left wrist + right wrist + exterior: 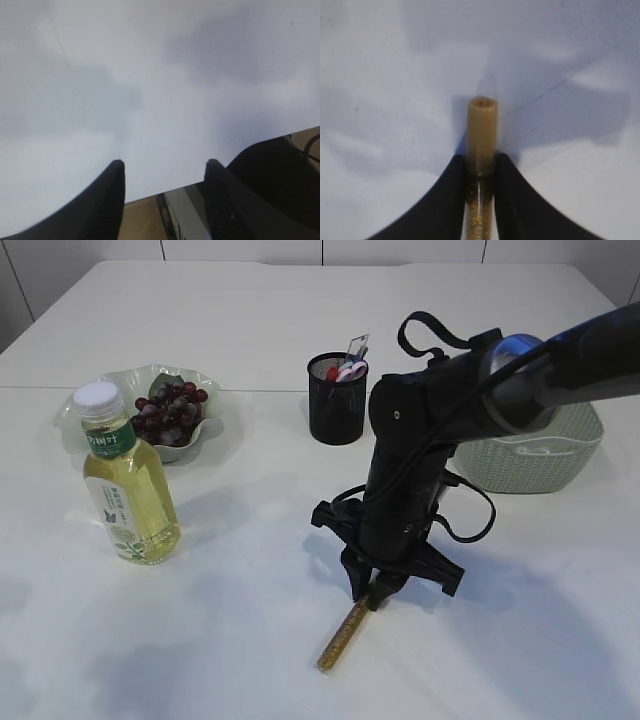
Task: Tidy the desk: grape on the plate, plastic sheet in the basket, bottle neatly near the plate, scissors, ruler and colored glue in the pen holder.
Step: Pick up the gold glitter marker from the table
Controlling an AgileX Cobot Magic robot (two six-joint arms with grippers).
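Observation:
The colored glue point(341, 636), a thin tube of gold glitter with a tan cap point(482, 125), lies on the white table in front of the middle. My right gripper point(372, 595) point(481, 157) reaches straight down onto its far end, both fingers pressed against the tube just behind the cap. The black mesh pen holder point(337, 400) stands behind, with the scissors point(350, 367) and a pale flat strip sticking out. Grapes point(172, 407) rest on the wavy plate point(120, 385). Just in front of the plate, the bottle point(129, 480) is upright. The plastic sheet is not visible. My left gripper point(162, 165) hangs open over the table edge, holding nothing.
A pale green woven basket point(535, 455) sits at the right, partly behind my right arm. In the left wrist view a brown floor strip and a grey-black frame point(187, 215) show beyond the table edge.

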